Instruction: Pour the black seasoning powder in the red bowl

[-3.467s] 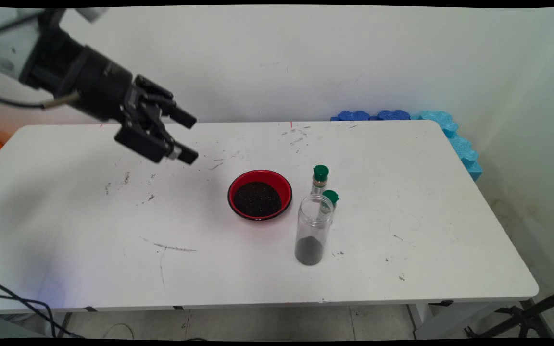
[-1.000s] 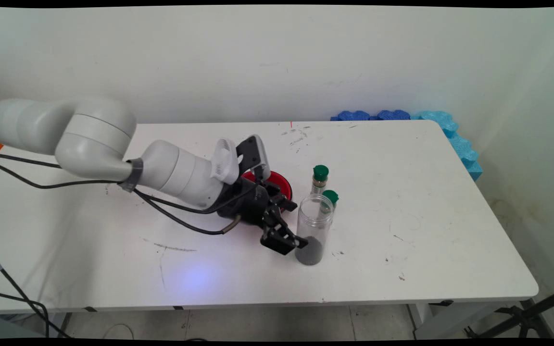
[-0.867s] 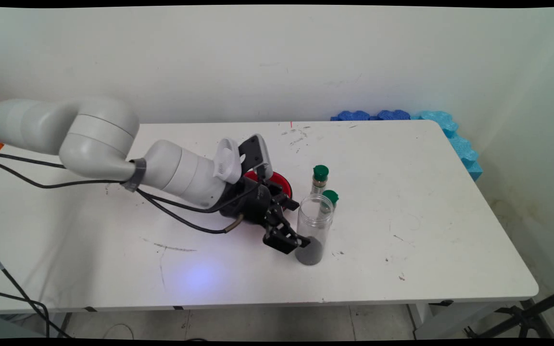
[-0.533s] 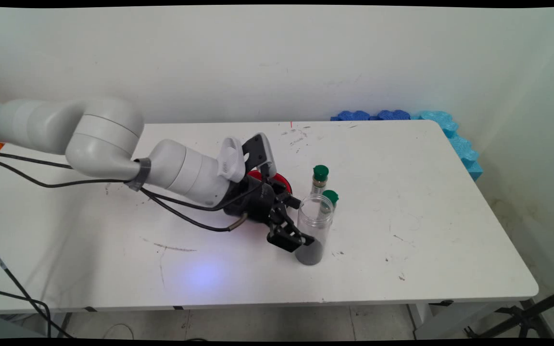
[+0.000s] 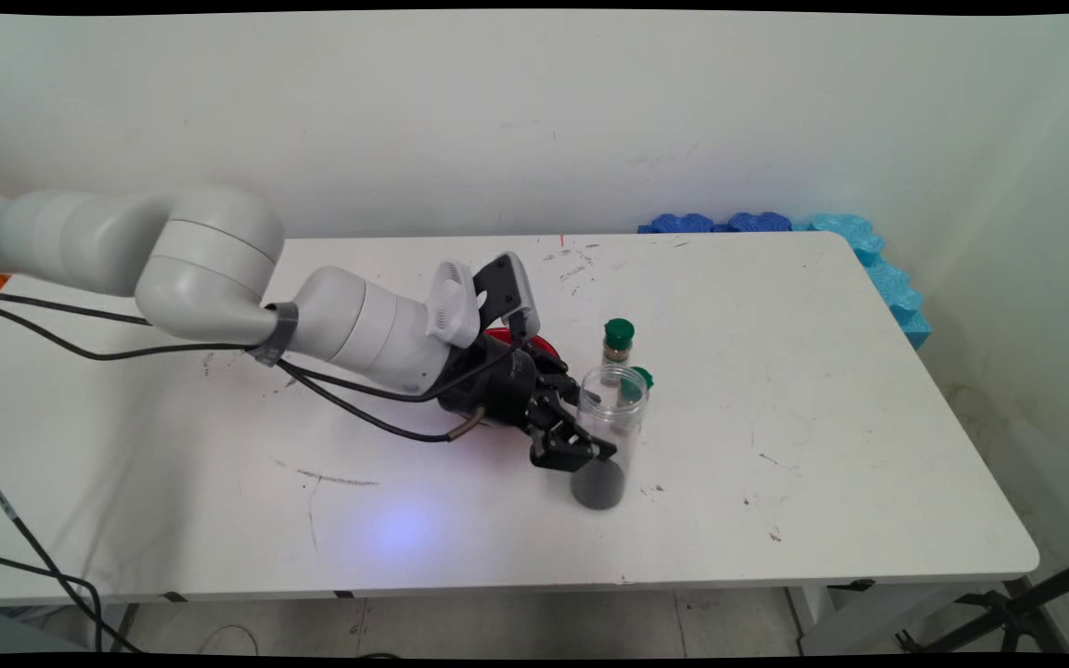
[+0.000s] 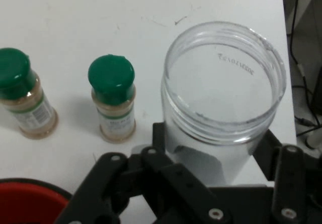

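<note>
Jar (image 6: 224,103) between tool (image 5: 581,443) fingers, table (image 5: 822,445)

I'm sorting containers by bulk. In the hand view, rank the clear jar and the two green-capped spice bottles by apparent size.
1. Clear jar, largest by far, though it sits closest to the camera, between the fingers of the gripper.
2. Left spice bottle and right spice bottle: they look alike, so no ranking.
</note>
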`<state>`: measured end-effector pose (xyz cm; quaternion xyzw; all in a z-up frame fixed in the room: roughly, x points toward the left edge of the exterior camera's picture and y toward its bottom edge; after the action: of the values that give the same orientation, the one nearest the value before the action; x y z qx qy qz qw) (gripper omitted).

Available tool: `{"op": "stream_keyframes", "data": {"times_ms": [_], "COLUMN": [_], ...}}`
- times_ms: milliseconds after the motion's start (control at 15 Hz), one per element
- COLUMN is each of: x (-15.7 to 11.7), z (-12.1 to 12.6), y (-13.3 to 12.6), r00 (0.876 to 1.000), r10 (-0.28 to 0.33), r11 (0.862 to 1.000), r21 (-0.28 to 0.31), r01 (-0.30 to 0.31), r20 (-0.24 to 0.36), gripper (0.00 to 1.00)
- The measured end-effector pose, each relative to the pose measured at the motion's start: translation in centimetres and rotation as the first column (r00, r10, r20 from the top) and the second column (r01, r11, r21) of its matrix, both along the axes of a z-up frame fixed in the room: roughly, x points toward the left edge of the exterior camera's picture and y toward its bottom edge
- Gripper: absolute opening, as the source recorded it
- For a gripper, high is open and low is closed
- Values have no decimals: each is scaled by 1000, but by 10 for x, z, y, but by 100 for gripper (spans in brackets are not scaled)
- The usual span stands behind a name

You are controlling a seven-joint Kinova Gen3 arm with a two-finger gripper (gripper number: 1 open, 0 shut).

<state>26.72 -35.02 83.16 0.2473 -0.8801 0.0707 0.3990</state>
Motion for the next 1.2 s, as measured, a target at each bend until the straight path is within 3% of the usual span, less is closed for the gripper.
{"op": "stream_keyframes", "data": {"times_ms": [267,600,1200], "x": [0,9,51], "z": [5,29,107], "y": [-1,8,18], "r00": [1000,998,986], "r10": [-17,-67,-167], "r11": [1000,998,985], "r21": [-6,-16,-34], "r01": [17,67,166], "r20": [-6,-19,-6], "gripper": [0,0,0]}}
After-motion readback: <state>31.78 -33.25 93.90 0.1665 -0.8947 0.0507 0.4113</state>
